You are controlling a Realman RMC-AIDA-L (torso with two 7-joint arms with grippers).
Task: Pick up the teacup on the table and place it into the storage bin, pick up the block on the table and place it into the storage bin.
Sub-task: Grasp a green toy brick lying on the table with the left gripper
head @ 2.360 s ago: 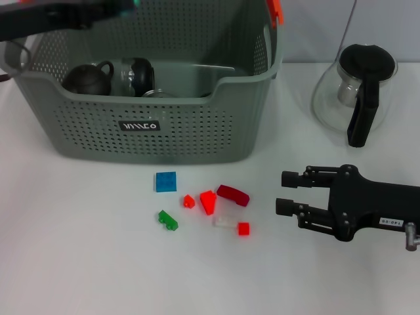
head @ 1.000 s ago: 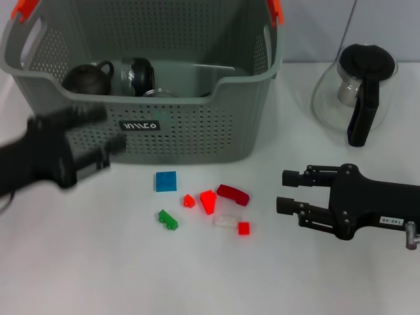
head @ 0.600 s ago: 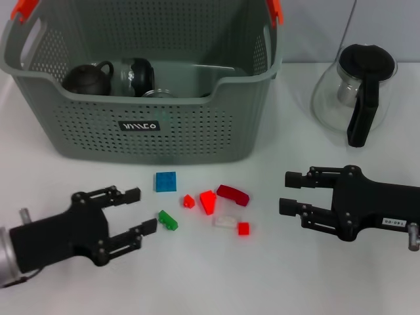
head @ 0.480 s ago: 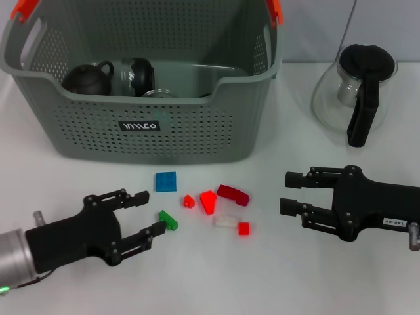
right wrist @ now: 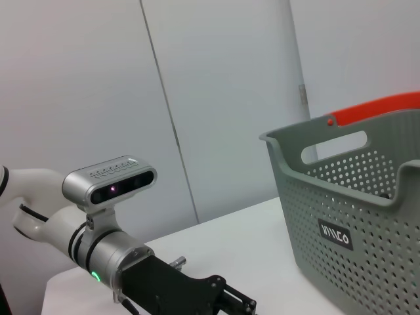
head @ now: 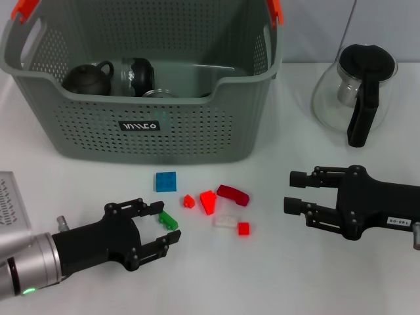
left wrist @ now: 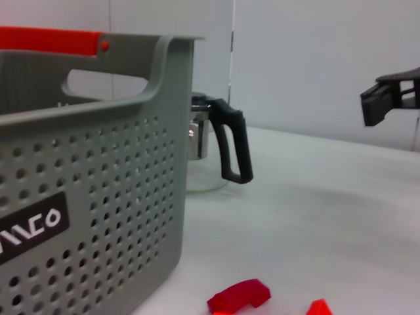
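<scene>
While a dark teacup point(head: 87, 79) already sits inside the storage bin point(head: 151, 134) at the table's far edge, the blocks are all left: the left claw point(head: 159, 231) gapes empty around the green block point(head: 168, 220), and the right claw point(head: 293, 191) idles open near the table's right edge.

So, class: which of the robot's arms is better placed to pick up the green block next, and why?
The left. Its left gripper is open with the green block right at its fingers, while the right gripper sits apart, beyond the red blocks.
</scene>
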